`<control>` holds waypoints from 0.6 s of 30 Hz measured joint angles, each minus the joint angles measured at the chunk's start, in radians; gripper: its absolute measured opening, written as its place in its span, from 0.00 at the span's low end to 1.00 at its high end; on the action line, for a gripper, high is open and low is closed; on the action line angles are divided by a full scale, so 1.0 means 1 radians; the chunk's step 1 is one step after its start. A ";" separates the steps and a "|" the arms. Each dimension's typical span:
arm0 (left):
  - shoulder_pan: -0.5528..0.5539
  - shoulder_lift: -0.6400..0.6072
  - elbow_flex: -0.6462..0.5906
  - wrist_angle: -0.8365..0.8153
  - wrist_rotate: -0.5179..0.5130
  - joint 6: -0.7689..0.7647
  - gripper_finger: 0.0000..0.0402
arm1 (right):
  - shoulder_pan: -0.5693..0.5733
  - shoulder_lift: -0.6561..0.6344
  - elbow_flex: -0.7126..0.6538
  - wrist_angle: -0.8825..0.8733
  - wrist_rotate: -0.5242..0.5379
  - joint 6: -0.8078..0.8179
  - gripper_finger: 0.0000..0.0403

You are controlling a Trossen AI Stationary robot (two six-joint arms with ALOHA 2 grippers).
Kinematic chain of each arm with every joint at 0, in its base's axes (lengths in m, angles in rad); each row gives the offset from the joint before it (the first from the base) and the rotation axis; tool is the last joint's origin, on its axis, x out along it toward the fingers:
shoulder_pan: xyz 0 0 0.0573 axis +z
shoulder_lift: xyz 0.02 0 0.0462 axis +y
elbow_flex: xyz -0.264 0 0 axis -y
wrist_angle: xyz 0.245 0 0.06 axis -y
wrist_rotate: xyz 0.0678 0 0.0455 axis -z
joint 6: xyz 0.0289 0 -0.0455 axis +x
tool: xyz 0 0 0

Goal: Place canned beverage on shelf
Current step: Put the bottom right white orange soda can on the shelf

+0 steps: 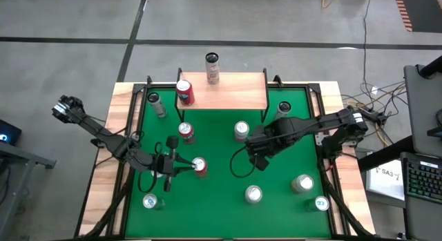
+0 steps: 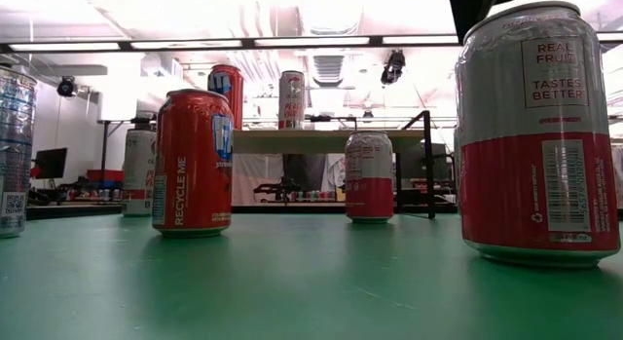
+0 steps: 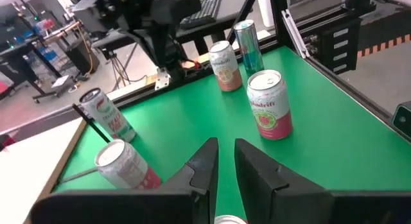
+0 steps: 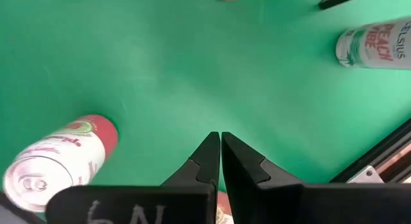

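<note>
The shelf stands at the table's far edge, a light wood top on black legs, also seen in the low view. A red can and a taller can stand on it. Several more cans stand on the green mat. My left gripper is raised at the left-centre, its tips right next to a red and white can. In the left wrist view its fingers leave only a narrow slit with a can's top showing in it. My right gripper hovers over bare mat, shut and empty.
Loose cans stand at the mat's middle, front, front right, and front left. A pink-labelled can stands ahead of the left fingers. A wooden border and black frame ring the mat.
</note>
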 joint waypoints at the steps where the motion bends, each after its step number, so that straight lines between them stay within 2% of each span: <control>1: 0.000 0.000 0.005 -0.001 -0.002 0.005 0.09 | -0.006 -0.006 0.000 -0.004 -0.001 -0.008 0.02; 9: 0.016 -0.002 0.030 -0.004 -0.053 0.074 0.09 | -0.012 -0.064 -0.007 -0.005 -0.008 -0.015 0.02; 18: 0.055 -0.002 0.034 -0.006 -0.054 0.079 0.09 | 0.023 -0.123 -0.055 -0.004 -0.026 0.063 0.02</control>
